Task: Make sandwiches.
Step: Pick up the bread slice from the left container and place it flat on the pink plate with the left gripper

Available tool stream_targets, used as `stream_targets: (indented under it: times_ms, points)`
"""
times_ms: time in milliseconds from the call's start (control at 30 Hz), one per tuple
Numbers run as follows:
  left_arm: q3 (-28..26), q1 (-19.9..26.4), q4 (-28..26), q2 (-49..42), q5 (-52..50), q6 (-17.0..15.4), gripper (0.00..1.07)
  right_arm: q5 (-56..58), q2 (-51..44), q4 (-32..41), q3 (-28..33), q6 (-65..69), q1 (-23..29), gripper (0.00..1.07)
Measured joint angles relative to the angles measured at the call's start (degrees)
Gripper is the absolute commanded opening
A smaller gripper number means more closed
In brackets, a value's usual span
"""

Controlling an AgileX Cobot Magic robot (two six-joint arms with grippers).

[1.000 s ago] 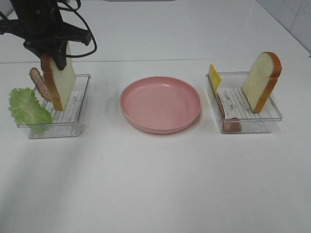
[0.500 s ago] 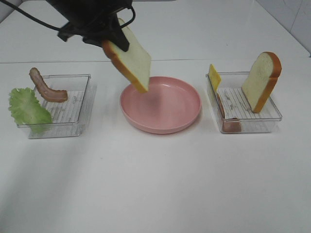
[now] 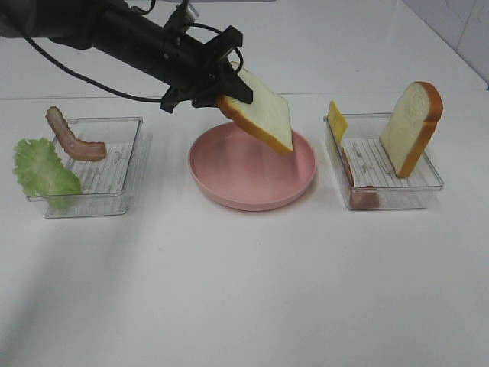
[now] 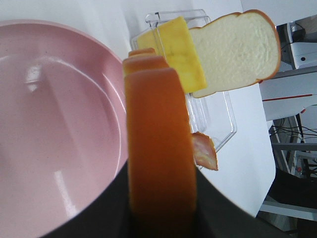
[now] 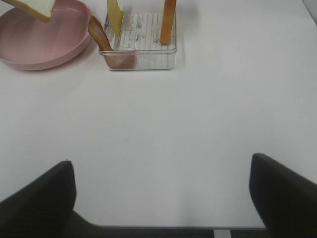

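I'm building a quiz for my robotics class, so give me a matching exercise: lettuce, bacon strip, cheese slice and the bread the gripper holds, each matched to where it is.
Things:
1. lettuce
2. bacon strip
3. cheese slice
4. gripped bread slice

Places:
A. upright in the right tray
B. above the pink plate, in the left gripper
C. draped over the left tray outer edge
D. resting in the left tray

Pairs: 1-C, 2-D, 3-A, 4-B
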Motion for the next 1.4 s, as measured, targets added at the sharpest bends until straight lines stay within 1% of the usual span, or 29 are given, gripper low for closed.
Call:
stream_targets:
  times_ms: [67, 100, 167, 200, 233, 267, 300, 333, 367, 400, 433, 467, 500, 667, 800, 933, 1200, 1233, 1267, 1300, 1333, 1367, 1400]
  points:
    - [-0.34, -0.29, -0.11, 0.69, -0.11, 0.0, 0.0, 0.0, 0.0, 0.0, 0.0, 0.0, 0.0, 0.92]
    - [-1.66, -0.69, -0.17, 2.12, -0.34, -0.06, 0.0, 0.0, 0.0, 0.0, 0.0, 0.0, 0.0, 0.92]
    - [-2.29, -0.92, -0.17, 2.69, -0.34, -0.23, 0.0, 0.0, 0.0, 0.0, 0.0, 0.0, 0.0, 0.92]
    - [-3.9, -1.26, -0.06, 3.84, -0.46, -0.86, 0.0, 0.0, 0.0, 0.0, 0.0, 0.0, 0.0, 0.92]
    - [-5.1, -1.55, 0.74, 4.87, -0.57, -2.41, 0.0, 0.0, 0.0, 0.0, 0.0, 0.0, 0.0, 0.92]
    - [-5.1, -1.55, 0.74, 4.87, -0.57, -2.41, 0.0, 0.0, 0.0, 0.0, 0.0, 0.0, 0.0, 0.92]
    - [-5.73, -1.78, 1.6, 5.39, -0.57, -3.44, 0.0, 0.0, 0.0, 0.0, 0.0, 0.0, 0.0, 0.92]
    - [-5.73, -1.78, 1.6, 5.39, -0.57, -3.44, 0.0, 0.0, 0.0, 0.0, 0.0, 0.0, 0.0, 0.92]
    - [-6.76, -1.95, 3.9, 6.19, -0.52, -5.56, 0.0, 0.0, 0.0, 0.0, 0.0, 0.0, 0.0, 0.92]
    - [-7.22, -2.12, 5.27, 6.53, -0.4, -6.7, 0.0, 0.0, 0.0, 0.0, 0.0, 0.0, 0.0, 0.92]
    - [-7.22, -2.12, 5.27, 6.53, -0.4, -6.7, 0.0, 0.0, 0.0, 0.0, 0.0, 0.0, 0.0, 0.92]
    - [-7.68, -2.41, 7.68, 6.93, -0.34, -8.37, 0.0, 0.0, 0.0, 0.0, 0.0, 0.0, 0.0, 0.92]
    - [-7.79, -2.64, 9.17, 7.16, -0.4, -9.28, 0.0, 0.0, 0.0, 0.0, 0.0, 0.0, 0.0, 0.92]
    - [-7.85, -3.32, 9.97, 7.39, -1.83, -9.68, 0.0, 0.0, 0.0, 0.0, 0.0, 0.0, 0.0, 0.92]
    - [-7.96, -3.72, 9.97, 7.85, -2.35, -9.68, 0.0, 0.0, 0.0, 0.0, 0.0, 0.0, 0.0, 0.92]
    - [-8.54, -3.84, 9.74, 10.03, -2.35, -10.54, 0.0, 0.0, 0.0, 0.0, 0.0, 0.0, 0.0, 0.92]
    - [-8.88, -3.9, 9.34, 10.43, -2.23, -10.77, 0.0, 0.0, 0.0, 0.0, 0.0, 0.0, 0.0, 0.92]
    - [-8.88, -3.9, 9.34, 10.43, -2.23, -10.77, 0.02, 0.0, 0.0, 0.0, 0.0, 0.0, 0.0, 0.92]
    - [-8.88, -3.9, 9.34, 10.43, -2.06, -10.77, 0.12, 0.0, 0.0, 0.0, 0.0, 0.0, 0.0, 0.92]
    - [-8.88, -3.9, 9.34, 10.43, -2.06, -10.77, 0.12, 0.0, 0.0, 0.0, 0.0, 0.0, 0.0, 0.92]
    - [-8.94, -3.9, 9.34, 10.43, -2.01, -10.83, 0.19, 0.0, 0.0, 0.0, 0.0, 0.0, 0.0, 0.92]
    - [-9.22, -3.9, 9.97, 10.43, -1.72, -11.46, 0.4, 0.0, 0.0, 0.0, 0.0, 0.0, 0.0, 0.92]
    - [-9.22, -3.9, 9.97, 10.43, -1.72, -11.46, 0.4, 0.0, 0.0, 0.0, 0.0, 0.0, 0.0, 0.92]
